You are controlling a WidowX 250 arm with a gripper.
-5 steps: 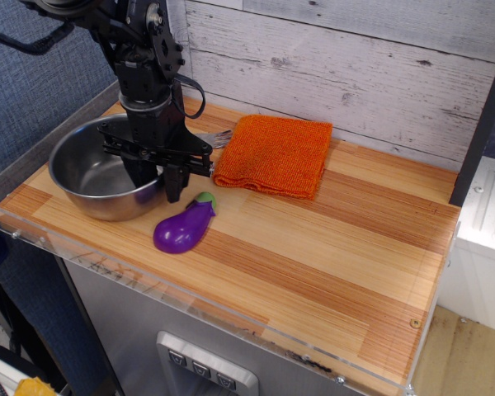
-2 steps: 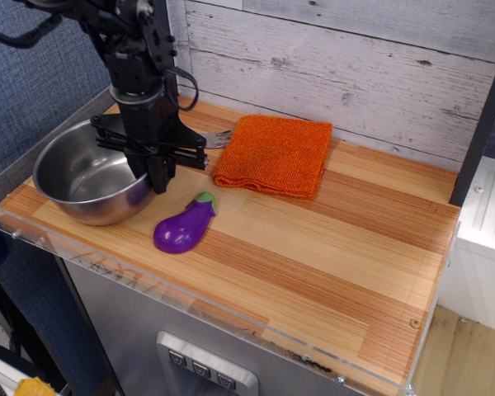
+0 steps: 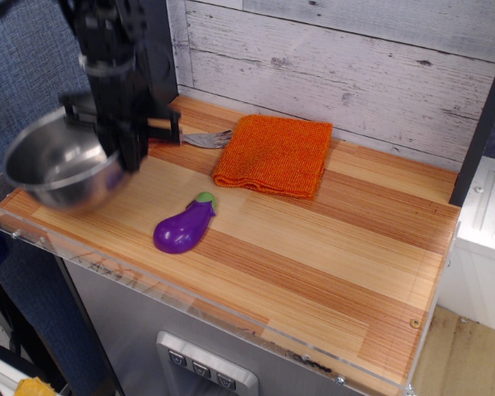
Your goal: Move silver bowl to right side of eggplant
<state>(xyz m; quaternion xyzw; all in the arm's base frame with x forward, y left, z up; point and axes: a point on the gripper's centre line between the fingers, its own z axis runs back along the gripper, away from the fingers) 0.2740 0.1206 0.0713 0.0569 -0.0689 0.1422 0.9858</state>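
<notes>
The silver bowl [image 3: 54, 169] is lifted off the wooden table at the far left, blurred by motion and tilted a little. My gripper [image 3: 124, 161] is shut on the bowl's right rim, one finger inside and one outside. The purple eggplant [image 3: 184, 226] with its green cap lies on the table to the right of the bowl and a little nearer the front edge. The gripper is up and left of the eggplant, apart from it.
A folded orange cloth [image 3: 274, 154] lies at the back centre. A fork [image 3: 205, 139] lies just left of it, partly behind the gripper. A clear plastic lip [image 3: 148, 285] runs along the table's front edge. A plank wall stands behind.
The gripper has risen and moved left with the bowl in it. The bowl has left the table surface. The eggplant, cloth and fork have not moved.
</notes>
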